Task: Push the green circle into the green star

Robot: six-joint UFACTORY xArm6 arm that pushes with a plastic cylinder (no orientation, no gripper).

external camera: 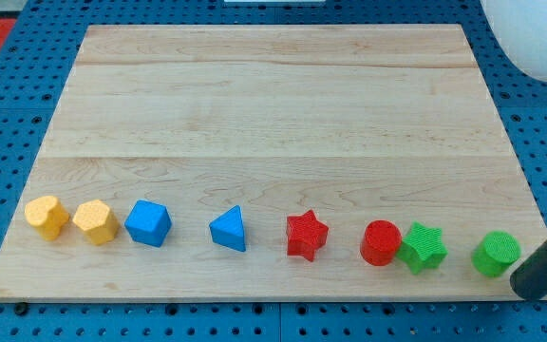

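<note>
My tip (523, 284), bare rod holding nothing, sits just right of the green circle (496, 254); green star (422, 247) lies beyond, touching the red circle (381, 242). Rod's upper part is cropped.

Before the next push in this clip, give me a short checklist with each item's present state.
1. My tip is at the view's right of the green circle block, the pushing side: ok.
2. Tip touching the circle: cannot tell; they look very close.
3. Bare board between the circle and the green star block: ok.
4. Star free of neighbours: not ok; the red cylinder block sits against its left side.
5. Circle fully on the wooden board, though near its right edge: ok.
</note>
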